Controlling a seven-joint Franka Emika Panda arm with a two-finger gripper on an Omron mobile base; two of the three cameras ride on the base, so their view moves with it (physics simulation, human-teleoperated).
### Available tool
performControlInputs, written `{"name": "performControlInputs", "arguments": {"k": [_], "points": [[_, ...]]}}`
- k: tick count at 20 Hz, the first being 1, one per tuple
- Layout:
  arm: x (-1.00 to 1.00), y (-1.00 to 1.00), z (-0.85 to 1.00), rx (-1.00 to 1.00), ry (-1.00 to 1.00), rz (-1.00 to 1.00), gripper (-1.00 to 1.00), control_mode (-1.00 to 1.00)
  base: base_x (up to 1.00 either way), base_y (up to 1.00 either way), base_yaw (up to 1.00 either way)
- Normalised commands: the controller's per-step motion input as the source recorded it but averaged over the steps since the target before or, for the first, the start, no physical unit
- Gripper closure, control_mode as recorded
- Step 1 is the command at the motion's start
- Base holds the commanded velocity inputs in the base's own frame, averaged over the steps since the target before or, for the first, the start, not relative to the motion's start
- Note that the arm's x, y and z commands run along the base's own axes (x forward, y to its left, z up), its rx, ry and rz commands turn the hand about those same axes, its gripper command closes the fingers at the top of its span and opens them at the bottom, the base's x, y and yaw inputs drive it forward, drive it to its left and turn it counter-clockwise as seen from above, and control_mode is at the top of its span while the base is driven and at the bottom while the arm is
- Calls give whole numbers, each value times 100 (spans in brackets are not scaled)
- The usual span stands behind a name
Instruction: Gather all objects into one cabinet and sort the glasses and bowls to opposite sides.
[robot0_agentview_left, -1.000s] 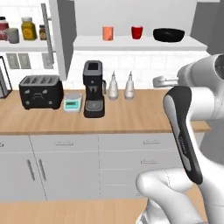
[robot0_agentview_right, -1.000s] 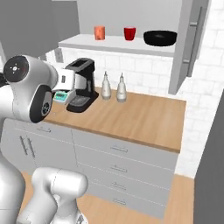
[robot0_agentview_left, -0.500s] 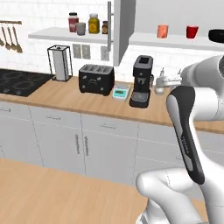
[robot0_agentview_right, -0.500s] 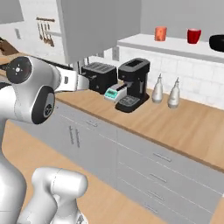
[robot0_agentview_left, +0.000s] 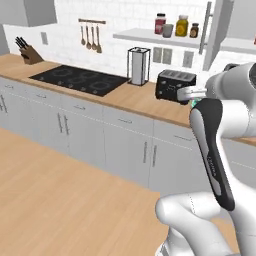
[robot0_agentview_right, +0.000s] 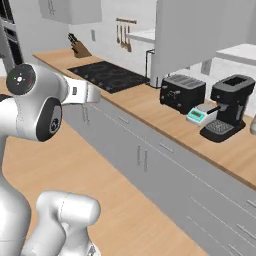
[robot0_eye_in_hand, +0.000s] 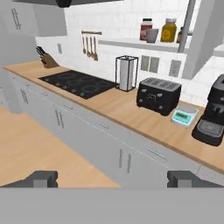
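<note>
"One grey cup (robot0_eye_in_hand: 152, 35) is standing upright on the white shelf (robot0_eye_in_hand: 118, 42), between lidded jars (robot0_eye_in_hand: 145, 29). Which way is it lying from you?"

"High and right of my gripper (robot0_eye_in_hand: 114, 179), well apart, beyond the toaster (robot0_eye_in_hand: 158, 95). My jaws are gaping wide, holding nothing. It's looking smooth, round, matte; the cabinet door (robot0_eye_in_hand: 205, 30) is hanging open further right."

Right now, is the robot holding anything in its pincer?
No, nothing. The pincer is open and empty, its tips wide apart, up in the air in front of the counter.
</note>
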Motion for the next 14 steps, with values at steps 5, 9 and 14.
{"name": "performControlInputs", "arguments": {"k": [5, 9, 14], "points": [[0, 0, 0, 0, 0, 0, -100, 100, 16, 72, 30], [0, 0, 0, 0, 0, 0, -100, 100, 39, 45, 4], [0, 0, 0, 0, 0, 0, -100, 100, 34, 31, -28]]}}
